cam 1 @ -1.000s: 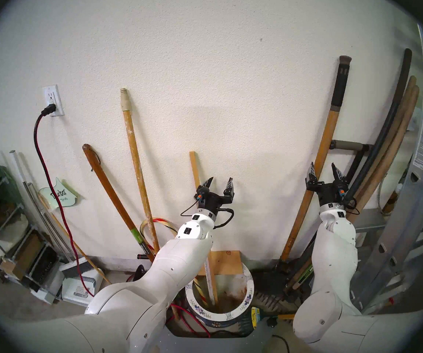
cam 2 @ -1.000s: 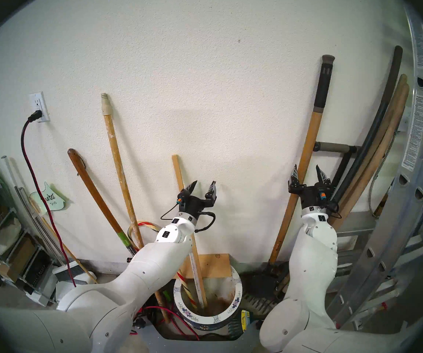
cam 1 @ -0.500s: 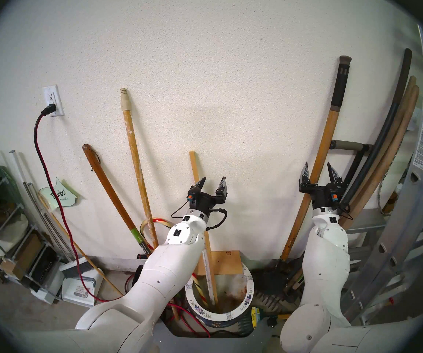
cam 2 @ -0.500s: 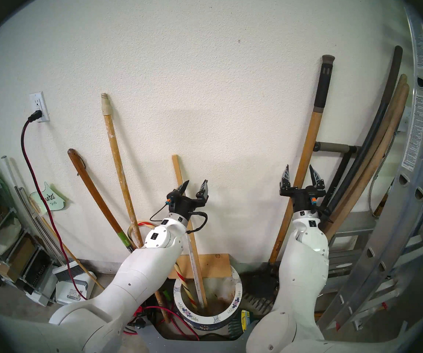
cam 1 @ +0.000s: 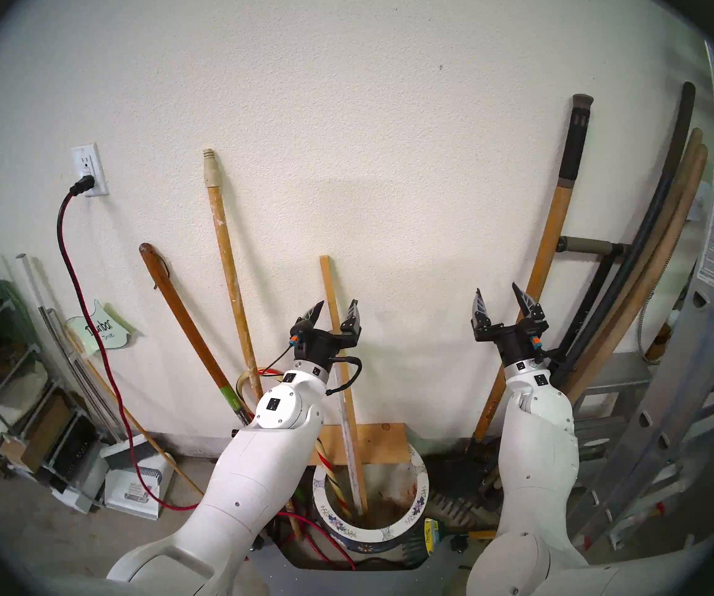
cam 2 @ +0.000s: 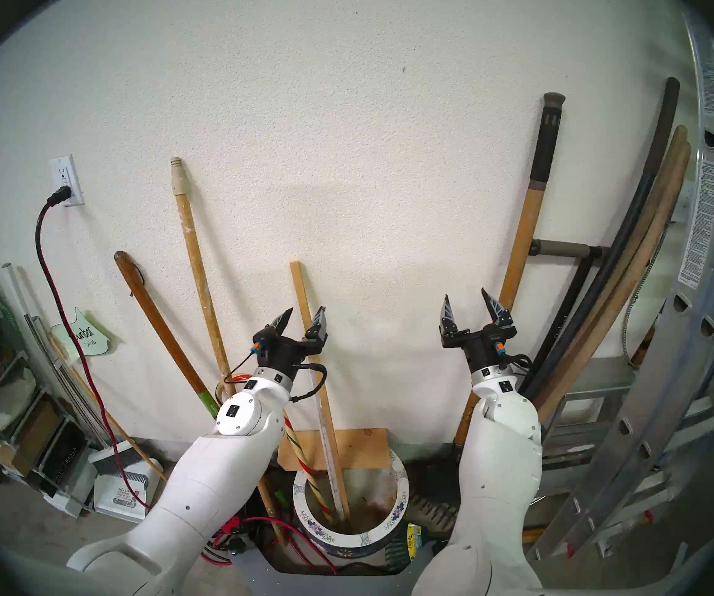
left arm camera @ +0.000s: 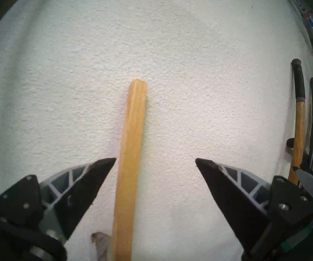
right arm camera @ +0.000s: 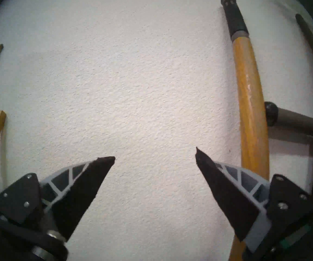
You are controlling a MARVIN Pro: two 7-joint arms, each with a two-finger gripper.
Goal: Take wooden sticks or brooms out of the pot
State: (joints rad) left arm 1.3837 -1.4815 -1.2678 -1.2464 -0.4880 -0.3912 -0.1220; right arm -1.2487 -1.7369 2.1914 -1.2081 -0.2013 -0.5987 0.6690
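The thin stick (cam 1: 337,324) stands in the pot (cam 1: 372,535) near the bottom middle of the head view and leans on the wall (cam 1: 346,109), so its top is easy to reach. The left tool (cam 1: 338,313) is spread wide with nothing in it, and the stick runs up between its two fingers, closer to the left one, not yet pinched. This looks like lining up for a grab. The right tool (cam 1: 499,296) is also wide and empty, in front of bare wall. The thick orange shaft (cam 1: 549,238) with the black end leans at the right of the frame, just beside that tool; its foot is on the floor (cam 1: 45,535) outside the pot. The left wrist view shows the stick (left arm camera: 131,151) inside the gap, which the head view only hints at. The right wrist view shows the shaft (right arm camera: 250,104) outside the right finger.
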